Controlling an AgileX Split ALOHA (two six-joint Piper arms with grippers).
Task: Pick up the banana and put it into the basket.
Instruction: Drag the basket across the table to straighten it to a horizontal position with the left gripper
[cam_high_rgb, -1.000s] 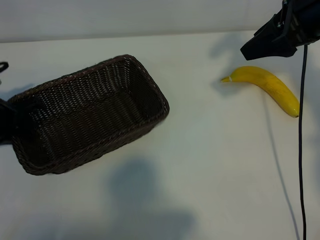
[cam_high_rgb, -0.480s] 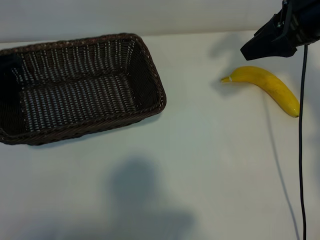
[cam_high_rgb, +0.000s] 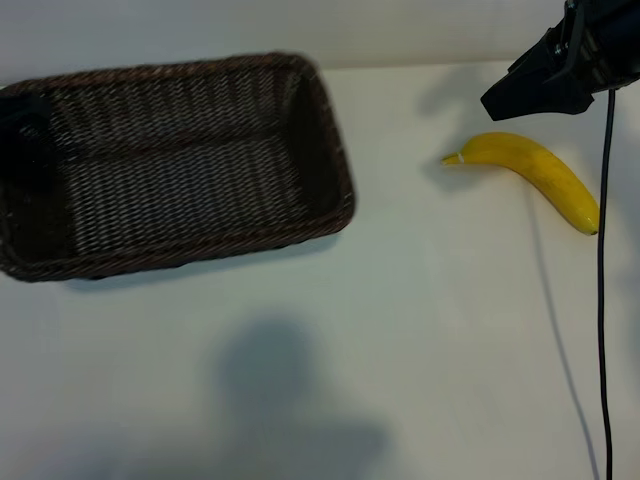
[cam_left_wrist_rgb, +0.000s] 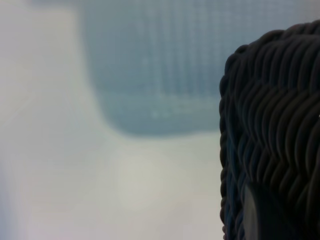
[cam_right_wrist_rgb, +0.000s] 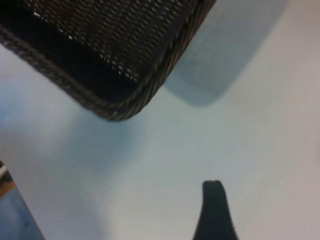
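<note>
Left gripper (cam_high_rgb: 22, 135) pinches the basket (cam_high_rgb: 180, 165) rim, lifting it off the table (cam_high_rgb: 400, 350) by the left edge. Banana (cam_high_rgb: 535, 175) lies near the right edge, untouched. Right gripper (cam_high_rgb: 535, 90), jaws spread, hovers high above the table. Next, prob.: left gripper carries basket further right.

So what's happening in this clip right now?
The left claw grips the basket by its short end and holds it lifted off the table, casting a shadow beneath. The basket is empty. The banana lies untouched on the table at the far right, well apart from the basket. The right claw hovers open well above the banana's stem end, not touching it.
</note>
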